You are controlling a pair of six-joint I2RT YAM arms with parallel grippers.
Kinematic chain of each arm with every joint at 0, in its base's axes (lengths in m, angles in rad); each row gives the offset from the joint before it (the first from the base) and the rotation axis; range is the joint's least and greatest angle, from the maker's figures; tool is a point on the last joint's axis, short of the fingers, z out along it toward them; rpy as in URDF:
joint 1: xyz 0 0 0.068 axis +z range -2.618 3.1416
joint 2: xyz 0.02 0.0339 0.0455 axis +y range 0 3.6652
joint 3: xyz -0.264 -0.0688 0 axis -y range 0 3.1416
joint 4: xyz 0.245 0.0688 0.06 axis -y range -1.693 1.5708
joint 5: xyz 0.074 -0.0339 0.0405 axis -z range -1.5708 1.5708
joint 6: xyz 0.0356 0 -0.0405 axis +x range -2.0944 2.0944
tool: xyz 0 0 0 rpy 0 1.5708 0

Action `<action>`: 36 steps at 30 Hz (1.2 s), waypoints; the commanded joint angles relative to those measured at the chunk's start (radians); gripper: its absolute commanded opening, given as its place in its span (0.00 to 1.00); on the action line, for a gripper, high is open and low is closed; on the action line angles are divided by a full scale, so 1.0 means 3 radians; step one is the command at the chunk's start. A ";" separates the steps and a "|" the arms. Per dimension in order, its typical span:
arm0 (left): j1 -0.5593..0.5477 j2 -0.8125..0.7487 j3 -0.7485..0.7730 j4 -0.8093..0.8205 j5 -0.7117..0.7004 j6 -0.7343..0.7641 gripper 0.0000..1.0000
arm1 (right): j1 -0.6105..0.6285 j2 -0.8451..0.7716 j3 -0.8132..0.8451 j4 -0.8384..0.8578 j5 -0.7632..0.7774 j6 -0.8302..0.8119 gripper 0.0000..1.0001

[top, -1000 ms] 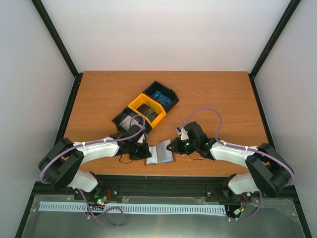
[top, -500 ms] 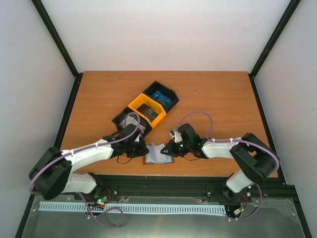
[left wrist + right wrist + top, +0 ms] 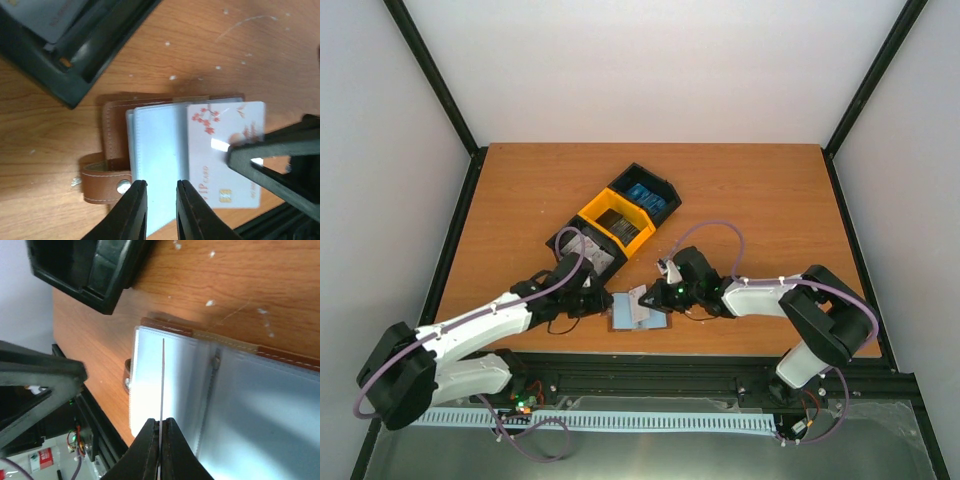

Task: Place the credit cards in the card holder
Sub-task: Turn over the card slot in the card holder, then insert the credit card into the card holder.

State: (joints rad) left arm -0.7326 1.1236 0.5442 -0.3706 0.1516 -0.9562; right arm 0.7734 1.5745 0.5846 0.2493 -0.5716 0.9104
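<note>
We see the small brown leather-like folding card holder (image 3: 626,316) lying open on the orange-brown wooden table (image 3: 750,200), low in the top view and just left of centre, its pale blue-grey pockets facing up. In the left wrist view its strap with a metal snap (image 3: 121,186) sticks out at the lower left.

The right gripper (image 3: 161,424) comes in from the right with its fingers pressed together on a white credit card (image 3: 222,145) printed with red blossoms. From the right wrist camera that card shows edge-on as a thin pale line over the holder's pockets. From the left wrist camera it lies across the right part of the open holder.

The left gripper (image 3: 161,185) sits at the holder's left side, its fingers only narrowly apart with a pale pocket showing in the gap. We cannot tell whether they pinch it.

Just above the holder in the top view stands a black-and-yellow three-compartment plastic tray (image 3: 582,212), holding blue cards (image 3: 645,196), dark cards (image 3: 613,221) and pale cards (image 3: 588,249).
</note>
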 commanded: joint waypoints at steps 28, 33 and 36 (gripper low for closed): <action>-0.0036 0.0720 -0.0076 -0.0129 0.0239 0.0166 0.19 | 0.0034 0.0225 0.0042 -0.0008 0.0125 0.0066 0.03; -0.0038 0.0783 -0.0070 -0.0090 0.0280 0.0207 0.12 | 0.0035 0.0314 0.0011 0.0096 0.0154 0.0177 0.03; -0.0038 0.0811 -0.0063 -0.0076 0.0289 0.0228 0.11 | 0.0039 0.0400 -0.0018 0.0241 0.0106 0.0291 0.03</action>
State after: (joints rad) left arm -0.7353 1.3235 0.5312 -0.3637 0.2440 -0.9066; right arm 0.7742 1.6497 0.5831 0.2787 -0.5369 0.9527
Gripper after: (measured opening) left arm 0.113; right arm 0.029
